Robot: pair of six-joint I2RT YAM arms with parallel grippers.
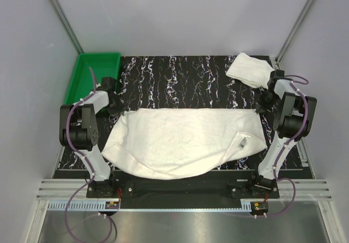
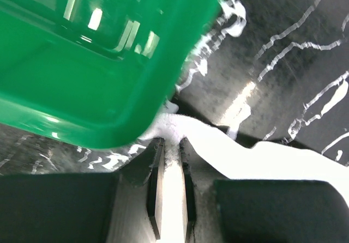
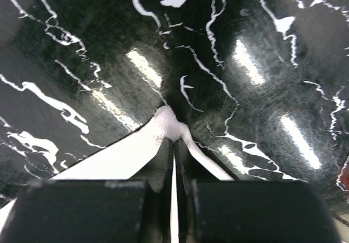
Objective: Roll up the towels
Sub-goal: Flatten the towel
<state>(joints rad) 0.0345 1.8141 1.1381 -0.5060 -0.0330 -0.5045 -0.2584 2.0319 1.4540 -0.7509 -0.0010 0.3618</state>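
Across the middle of the black marbled mat [image 1: 185, 74]: larger towel [image 1: 180, 145] spread wide. Its far edge is drawn fairly straight between the two arms; its near edge is bowed and rumpled, reaching close to the arm bases. Small sewn label [image 1: 244, 141] shows toward its right near corner. Second towel [image 1: 251, 70] lies folded at the far right of the mat, just beyond the right arm, not held by either arm.

Left gripper [image 1: 113, 100] pinches the far-left corner; the wrist view shows its jaws clenched with a sliver of white cloth between them. Right gripper [image 1: 264, 102] has the far-right corner likewise, jaws closed tight, cloth peaking up off the mat at the fingertips. Green tray [image 1: 90, 77] sits at far left, just beside the left gripper; its rim fills much of the left wrist view.

Judged step: squaring the towel out flat before rolling; nothing is rolled yet. To do it well:
- Both arms should carry the corners together at even height, so the far edge does not skew.
- Tension should be light. Only a small bite of cloth is held each side, and a hard pull could slip it.
- The near edge needs smoothing, or the roll will likely come out lopsided.
- The left arm should mind the tray wall.
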